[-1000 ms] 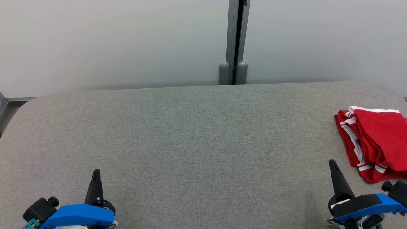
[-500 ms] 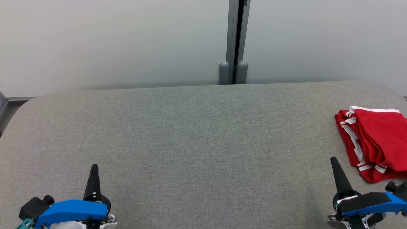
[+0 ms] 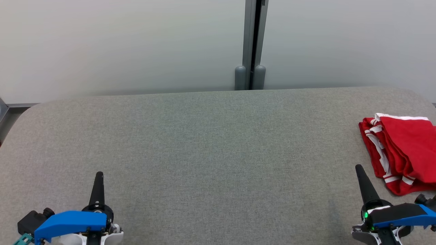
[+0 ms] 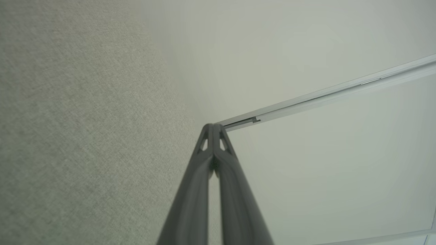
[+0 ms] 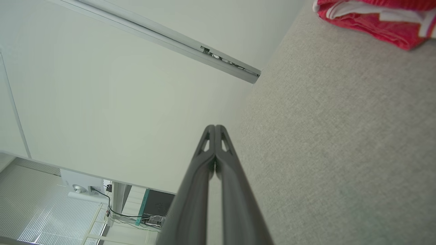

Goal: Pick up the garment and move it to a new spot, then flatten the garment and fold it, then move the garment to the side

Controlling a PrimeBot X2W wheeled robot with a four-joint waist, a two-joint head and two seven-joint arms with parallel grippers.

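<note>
In the head view the folded red cloth garment with white stripes lies at the right edge of the grey fabric-covered worktop, partly cut off by the frame, and it has not shifted over the last second. The left gripper at the near left corner and the right gripper toward the near right corner have both risen a little. Their fingers are pressed together and hold nothing, and the right one stands near the garment without touching it. In the left wrist view the left gripper shows two dark fingers closed tip to tip over bare worktop. In the right wrist view the right gripper is likewise closed and empty, with the garment lying apart from it on the worktop. The garment looks folded and set aside, and the arms hold nothing, so little appears left to do.
</note>
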